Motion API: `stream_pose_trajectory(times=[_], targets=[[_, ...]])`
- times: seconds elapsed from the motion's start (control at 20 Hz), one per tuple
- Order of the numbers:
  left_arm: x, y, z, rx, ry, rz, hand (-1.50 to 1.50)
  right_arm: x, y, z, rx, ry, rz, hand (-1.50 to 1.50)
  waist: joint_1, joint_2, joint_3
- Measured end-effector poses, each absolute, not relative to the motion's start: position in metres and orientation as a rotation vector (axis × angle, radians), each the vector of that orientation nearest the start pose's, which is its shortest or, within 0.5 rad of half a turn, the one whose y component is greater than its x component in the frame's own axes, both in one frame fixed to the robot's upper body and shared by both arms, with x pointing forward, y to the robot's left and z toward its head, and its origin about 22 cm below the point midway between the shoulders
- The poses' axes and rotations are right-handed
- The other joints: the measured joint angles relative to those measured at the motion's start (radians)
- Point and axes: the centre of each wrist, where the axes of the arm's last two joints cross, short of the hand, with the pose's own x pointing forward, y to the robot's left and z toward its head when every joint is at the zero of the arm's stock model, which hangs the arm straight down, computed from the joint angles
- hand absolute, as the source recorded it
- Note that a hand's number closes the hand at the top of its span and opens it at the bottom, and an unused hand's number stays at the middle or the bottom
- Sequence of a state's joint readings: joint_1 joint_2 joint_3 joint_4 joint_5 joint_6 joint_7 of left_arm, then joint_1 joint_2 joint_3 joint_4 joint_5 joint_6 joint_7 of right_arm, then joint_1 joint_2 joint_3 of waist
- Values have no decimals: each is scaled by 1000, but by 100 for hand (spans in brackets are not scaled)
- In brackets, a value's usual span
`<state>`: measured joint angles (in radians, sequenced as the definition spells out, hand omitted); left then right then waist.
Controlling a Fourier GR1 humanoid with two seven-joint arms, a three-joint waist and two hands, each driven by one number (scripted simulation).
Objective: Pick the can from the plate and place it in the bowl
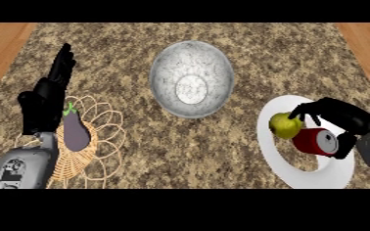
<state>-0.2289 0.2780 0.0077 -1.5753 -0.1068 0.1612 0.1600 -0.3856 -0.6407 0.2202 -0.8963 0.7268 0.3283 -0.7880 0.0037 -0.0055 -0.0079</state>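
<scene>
An eggplant [75, 131] on a wicker trivet [101, 142] — a pear [285, 126] well apart.

Plate [289, 169] rim cut off below

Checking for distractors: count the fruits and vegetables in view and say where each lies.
2. A yellow-green pear lies on the white plate at right, beside the red can under the right hand. An eggplant lies on the wicker trivet at left. None appear hidden.

Speckled brown granite counter [217, 142] filling the view, strips of orange wood [356, 36] at both upper corners
</scene>
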Motion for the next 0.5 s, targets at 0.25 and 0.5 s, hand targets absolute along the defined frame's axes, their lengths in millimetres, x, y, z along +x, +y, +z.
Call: stream_pose_trajectory(times=[0.25, 0.5], targets=[[290, 268, 72, 392, -1636, -174, 0, 316, -282, -5, -99, -1415, 1627, 150, -11, -29, -27], [291, 265, 70, 383, -1627, -190, 0, 296, -161, -19, -2, -1490, 1662, 150, 15, -33, -19]])
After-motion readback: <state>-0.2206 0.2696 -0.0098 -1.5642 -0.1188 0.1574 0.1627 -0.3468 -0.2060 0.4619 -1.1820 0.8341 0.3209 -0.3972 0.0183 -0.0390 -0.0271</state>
